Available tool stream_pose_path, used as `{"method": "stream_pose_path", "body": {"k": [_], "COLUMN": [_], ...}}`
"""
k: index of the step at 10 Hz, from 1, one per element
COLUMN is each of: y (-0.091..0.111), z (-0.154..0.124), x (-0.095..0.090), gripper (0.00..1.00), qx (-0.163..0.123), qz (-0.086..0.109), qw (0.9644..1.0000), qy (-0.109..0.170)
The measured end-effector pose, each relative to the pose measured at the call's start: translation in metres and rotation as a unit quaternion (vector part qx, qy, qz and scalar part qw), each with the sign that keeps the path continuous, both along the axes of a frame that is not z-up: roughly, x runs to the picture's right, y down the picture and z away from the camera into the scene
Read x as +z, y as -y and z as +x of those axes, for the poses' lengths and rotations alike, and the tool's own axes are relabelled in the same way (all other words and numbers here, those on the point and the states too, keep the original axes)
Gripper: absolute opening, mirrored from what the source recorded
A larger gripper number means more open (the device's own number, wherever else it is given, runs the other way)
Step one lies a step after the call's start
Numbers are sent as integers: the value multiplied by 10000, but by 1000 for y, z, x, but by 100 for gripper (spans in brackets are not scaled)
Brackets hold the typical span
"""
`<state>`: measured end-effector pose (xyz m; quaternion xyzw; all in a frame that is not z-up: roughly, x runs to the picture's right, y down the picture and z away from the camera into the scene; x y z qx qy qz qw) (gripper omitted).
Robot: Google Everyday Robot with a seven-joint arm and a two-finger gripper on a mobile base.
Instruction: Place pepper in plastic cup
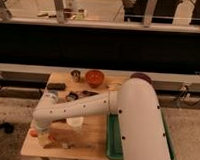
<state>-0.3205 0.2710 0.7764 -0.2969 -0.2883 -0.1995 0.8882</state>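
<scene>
The orange-red pepper (35, 133) lies on the wooden table (90, 144) near its front left corner, partly covered by the arm's end. My gripper (43, 137) is low over the pepper, at table level, in view below the white wrist. The white plastic cup (74, 123) stands upright on the table just to the right of the gripper, about a hand's width away.
A small metal cup (75, 75), a red bowl (94, 78) and a dark flat object (55, 86) sit at the table's back. A green tray (112, 140) lies along the right edge. The white arm (92, 106) spans the table's middle.
</scene>
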Motion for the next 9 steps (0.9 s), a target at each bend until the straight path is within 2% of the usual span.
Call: {"method": "stream_pose_path", "body": {"k": [2,4,8,9], "y": [0,0,0,0], "z": [0,0,3,4], "x": [2,5,10,11], "gripper": [76,67,58,52], "qx": [7,4,39,37], "qz": [-23,-40,-104,-108], "qw": [10000,10000,9999,9998], "qy": [-25,-46,-120,-134]}}
